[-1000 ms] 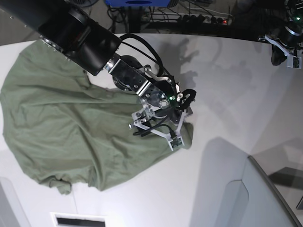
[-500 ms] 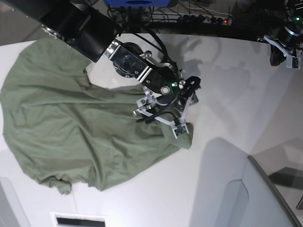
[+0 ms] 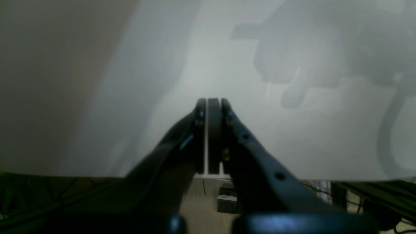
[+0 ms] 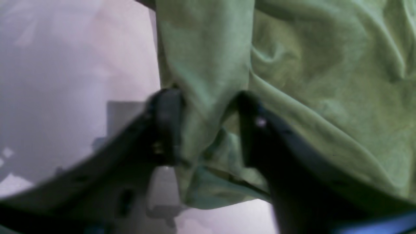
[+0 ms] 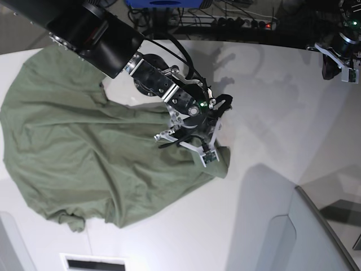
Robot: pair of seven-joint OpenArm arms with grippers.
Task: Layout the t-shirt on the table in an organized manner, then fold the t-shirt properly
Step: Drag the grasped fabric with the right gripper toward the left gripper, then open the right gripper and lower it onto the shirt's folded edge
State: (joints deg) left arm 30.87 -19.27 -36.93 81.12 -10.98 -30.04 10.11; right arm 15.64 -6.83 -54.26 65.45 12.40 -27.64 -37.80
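The t-shirt (image 5: 84, 152) lies crumpled over the left half of the white worktop (image 5: 271, 113), a broad olive-green mass reaching from the far left edge almost to the near edge, with loose folds running across it and a bunched lump at its near left corner. Its right end narrows to a point near the middle of the worktop.

At that point sits the right hand (image 5: 213, 148), at the end of a black arm that reaches in from the far left, over the far part of the cloth. In the right wrist view the two dark fingers (image 4: 165, 126) stand either side of a raised ridge of green fabric, closing on it from both sides, so the hand is not yet clamped on the fold of the t-shirt (image 4: 308, 81) at its edge, with bare worktop (image 4: 65, 65) just to the left of it.

Right of the shirt the worktop carries only shadows. A grey panel (image 5: 304, 237) stands at the near right corner.

At the far right, just inside the worktop's edge, hangs the left hand (image 5: 341, 65), well apart from the shirt. In its own wrist view the left hand (image 3: 209, 107) has its jaws together, nothing between them, above the pale worktop (image 3: 162, 65).
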